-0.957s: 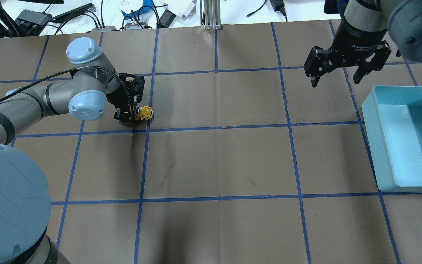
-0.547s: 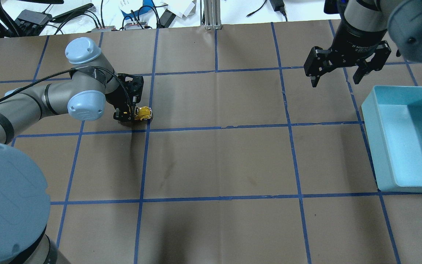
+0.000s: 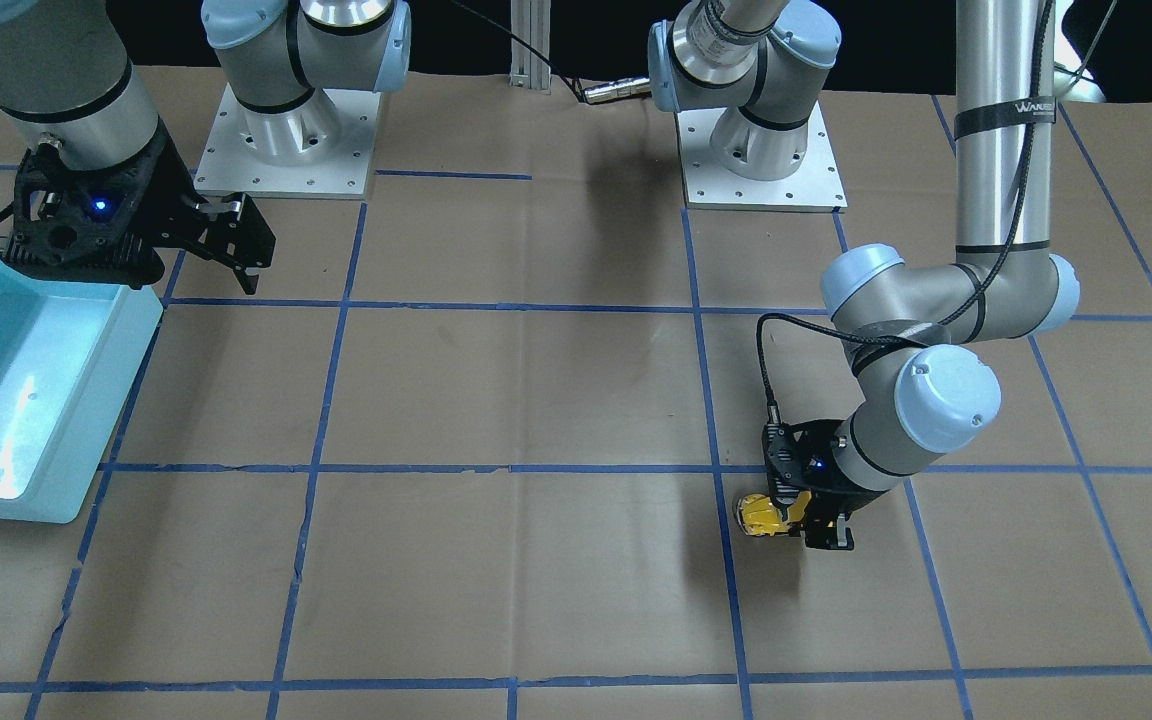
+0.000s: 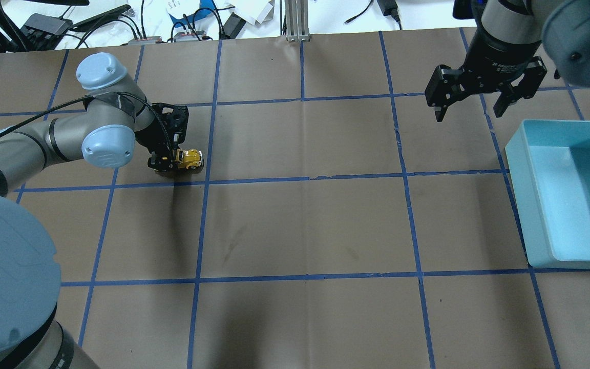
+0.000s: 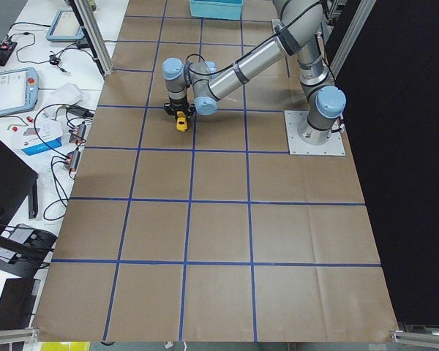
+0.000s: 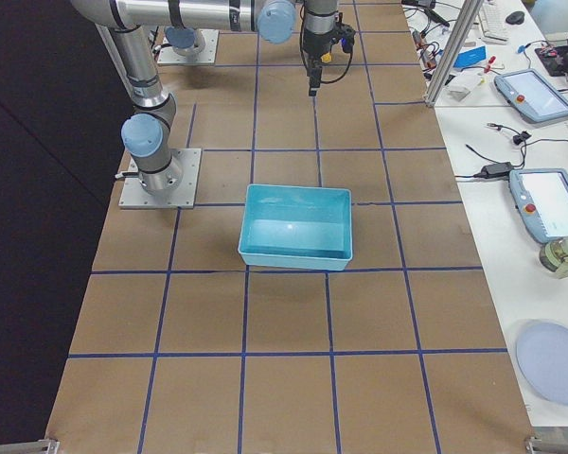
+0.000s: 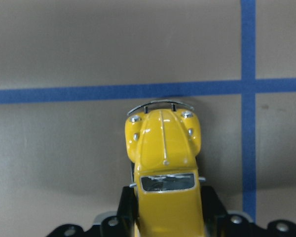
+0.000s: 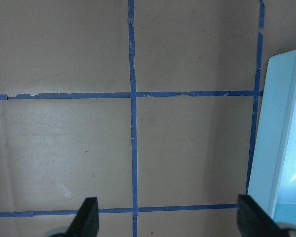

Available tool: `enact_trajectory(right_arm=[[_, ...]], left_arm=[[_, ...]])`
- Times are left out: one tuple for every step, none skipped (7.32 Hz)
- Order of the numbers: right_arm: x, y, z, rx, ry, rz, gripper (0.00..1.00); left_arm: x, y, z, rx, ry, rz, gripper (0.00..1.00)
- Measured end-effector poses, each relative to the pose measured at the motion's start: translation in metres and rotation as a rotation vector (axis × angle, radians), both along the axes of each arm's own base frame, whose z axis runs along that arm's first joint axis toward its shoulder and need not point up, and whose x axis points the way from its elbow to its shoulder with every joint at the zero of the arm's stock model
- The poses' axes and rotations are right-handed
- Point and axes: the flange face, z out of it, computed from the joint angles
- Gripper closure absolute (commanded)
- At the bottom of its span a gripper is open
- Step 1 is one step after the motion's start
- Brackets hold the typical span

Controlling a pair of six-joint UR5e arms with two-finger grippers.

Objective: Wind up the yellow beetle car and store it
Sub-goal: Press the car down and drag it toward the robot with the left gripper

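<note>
Left gripper jaws clamp yellow beetle car; right gripper — agape.

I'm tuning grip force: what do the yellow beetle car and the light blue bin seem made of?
The yellow beetle car: glossy painted body, likely die-cast metal or hard plastic; sharp highlights and a chrome-look bumper suggest it. The light blue bin: apparently smooth moulded plastic, given rounded corners and a soft sheen inside.

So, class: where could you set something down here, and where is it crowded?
Bare: the middle of the table, between the yellow beetle car and the blue bin, plus the near row of squares. Crowded: around the left tool gripping the car, and by the bin near the open right tool.
</note>
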Motion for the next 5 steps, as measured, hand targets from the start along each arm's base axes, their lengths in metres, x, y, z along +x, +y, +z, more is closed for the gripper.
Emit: enact_trajectory(right_arm=[[0.0, 0.0, 0.0, 0.0, 0.0, 0.0, 0.0], [0.0, 0.0, 0.0, -0.001, 0.0, 0.0, 0.0], [0.0, 0.0, 0.0, -0.001, 0.0, 0.0, 0.0], [0.0, 0.0, 0.0, -0.001, 0.0, 0.0, 0.0], [0.0, 0.0, 0.0, -0.001, 0.0, 0.0, 0.0]], left_arm=[[0.004, -0.001, -0.001, 0.001, 0.004, 0.006, 0.59], [0.008, -0.001, -0.002, 0.001, 0.015, 0.006, 0.59], [0.011, -0.002, -0.002, -0.001, 0.025, -0.004, 0.59], [0.013, -0.002, -0.002, -0.004, 0.031, -0.016, 0.59], [0.016, -0.002, -0.001, -0.007, 0.032, -0.02, 0.59]])
